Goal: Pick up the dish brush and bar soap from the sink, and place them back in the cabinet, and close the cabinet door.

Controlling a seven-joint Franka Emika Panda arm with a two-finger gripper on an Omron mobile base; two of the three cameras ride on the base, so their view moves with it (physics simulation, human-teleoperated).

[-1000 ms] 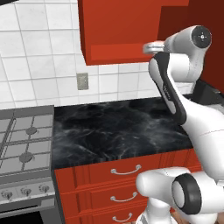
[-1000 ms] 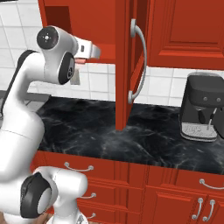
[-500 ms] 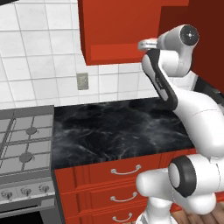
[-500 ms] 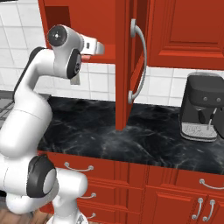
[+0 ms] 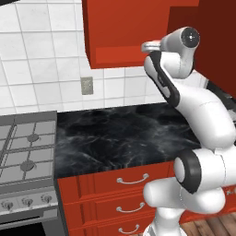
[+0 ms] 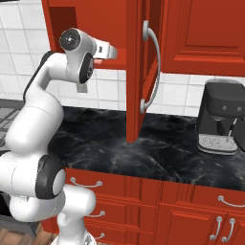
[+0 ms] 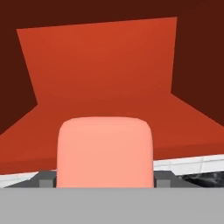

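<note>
The salmon-pink bar soap (image 7: 105, 148) sits between my gripper's (image 7: 105, 179) two dark fingertips (image 7: 46, 177), so the gripper is shut on it. Past the soap I look into the red cabinet's (image 7: 100, 65) inside, with its floor just ahead. From the right base view my gripper (image 6: 113, 52) is raised at the cabinet's (image 6: 62, 19) lower front edge, left of the open cabinet door (image 6: 136, 72) with its silver bar handle (image 6: 154, 67). The left base view has the hand (image 5: 150, 46) in front of the cabinet's lower part. The dish brush and the sink are out of view.
A black marble counter (image 5: 115, 138) runs below, above red drawers (image 5: 133, 179). A gas stove (image 5: 23, 152) stands at its left. A dark coffee machine (image 6: 220, 119) stands on the counter to the right of the open door. A wall outlet (image 5: 86, 85) is on the tiles.
The arm has swung the hand, still holding the soap, closer to the cabinet opening; that move was fairly steady, with a like shift in the last half second.
</note>
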